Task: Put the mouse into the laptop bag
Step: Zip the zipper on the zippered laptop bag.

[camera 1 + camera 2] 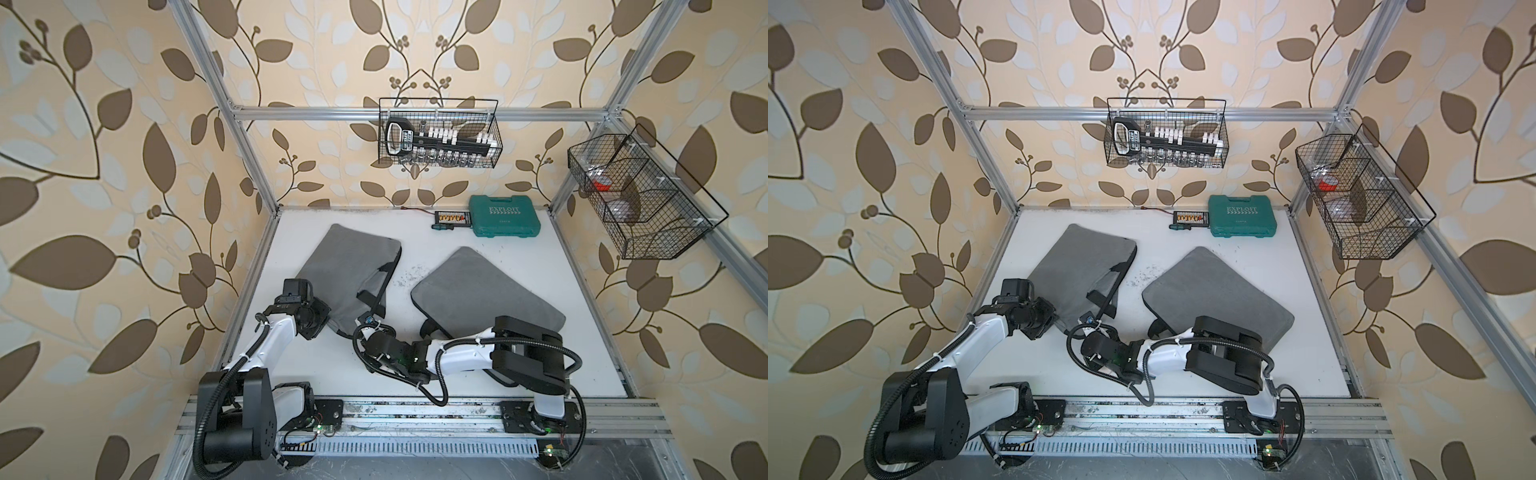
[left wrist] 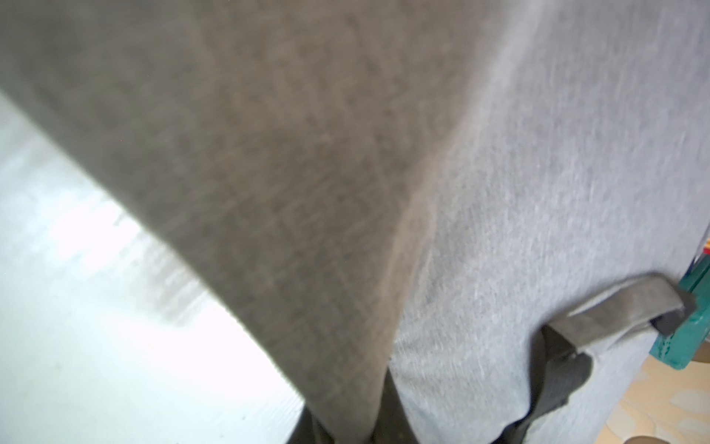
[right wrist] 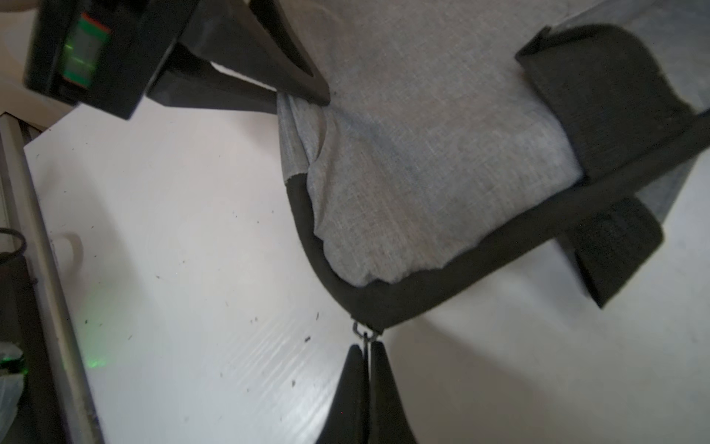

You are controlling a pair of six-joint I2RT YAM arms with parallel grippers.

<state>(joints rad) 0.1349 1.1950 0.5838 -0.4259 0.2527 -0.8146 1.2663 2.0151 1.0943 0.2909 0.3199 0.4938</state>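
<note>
The left arm (image 1: 278, 328) and right arm (image 1: 465, 353) pair white shells with black joints; black corrugated cables (image 1: 199, 419) (white zip ties cinch them) loop alongside. Screwed black base plates (image 1: 328, 411) sit at six o'clock. The right gripper (image 3: 367, 348) has tapered black fingers (image 3: 355, 384).

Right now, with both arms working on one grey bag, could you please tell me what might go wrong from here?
1. The right fingers pinch the small zipper pull only at their very tips; it could slip out under a tug.
2. The left fingers clamp just a thin fold at the edge of the laptop bag, so the fabric may slide free when the zipper is pulled.
3. The mouse shows in no view, so picking it up may need a search.
</note>
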